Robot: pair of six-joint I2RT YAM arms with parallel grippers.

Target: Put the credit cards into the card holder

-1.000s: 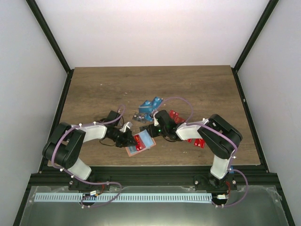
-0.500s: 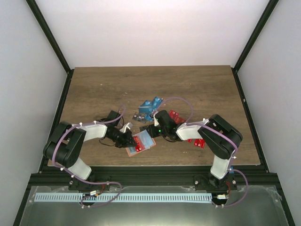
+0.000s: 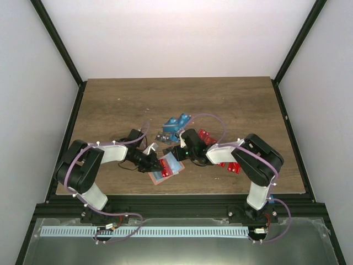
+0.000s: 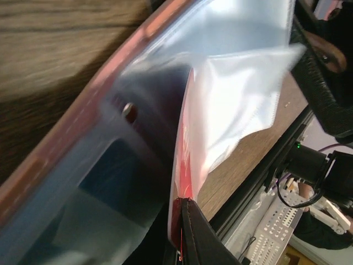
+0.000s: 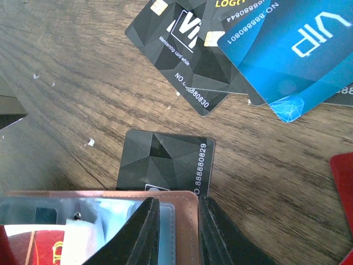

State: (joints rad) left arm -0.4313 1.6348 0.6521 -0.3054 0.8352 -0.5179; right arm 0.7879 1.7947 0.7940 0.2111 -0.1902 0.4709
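Left pincer (image 3: 156, 163) advanced, pinching red card (image 4: 182, 165) into card holder (image 5: 83, 194).

Bare table (image 3: 110, 105) open at 4–8 o'clock of card holder (image 3: 170, 169); left gripper (image 3: 156, 164) with red card (image 3: 165, 163) blocks 9, right gripper (image 3: 174, 155) 1; loose credit cards (image 3: 177, 122) beyond, 1–3.

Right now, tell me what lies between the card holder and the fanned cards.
One black card against the card holder, then bare wood up to the fanned cards: right wrist view.
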